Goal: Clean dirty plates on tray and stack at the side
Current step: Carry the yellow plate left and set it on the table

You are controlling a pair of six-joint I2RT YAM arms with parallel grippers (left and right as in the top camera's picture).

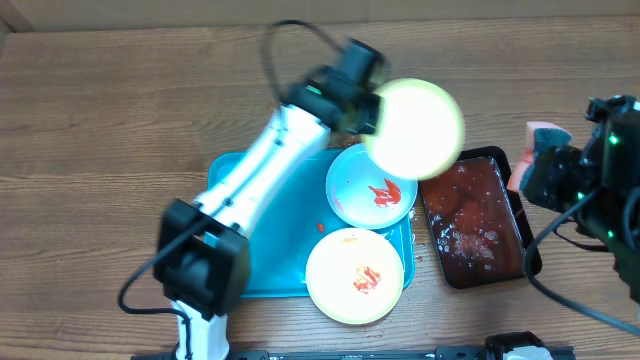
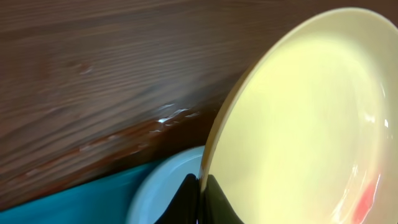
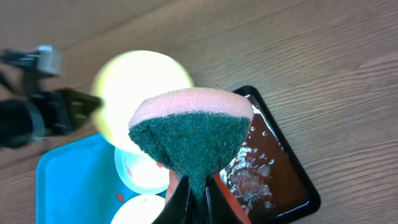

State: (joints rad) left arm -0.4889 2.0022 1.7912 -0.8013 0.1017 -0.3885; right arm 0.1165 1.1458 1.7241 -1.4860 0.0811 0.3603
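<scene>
Bright, even light. I see the lifted plate [image 1: 414, 128] blown out and motion-smeared overhead — the left wrist view blurs the table [image 2: 93, 81]; the sponge [image 3: 189, 134] reads sharp.

Left tool [image 1: 370, 113] pinching plate [image 1: 418, 128] rim, arm [image 1: 270, 165] extended; right tool [image 3: 198, 190] pinching sponge [image 3: 189, 130].

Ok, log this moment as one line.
left gripper: shut on yellow-green plate, held aloft | right gripper: shut on sponge | tray: blue plate, second yellow-green plate, both sauce-smeared
</scene>
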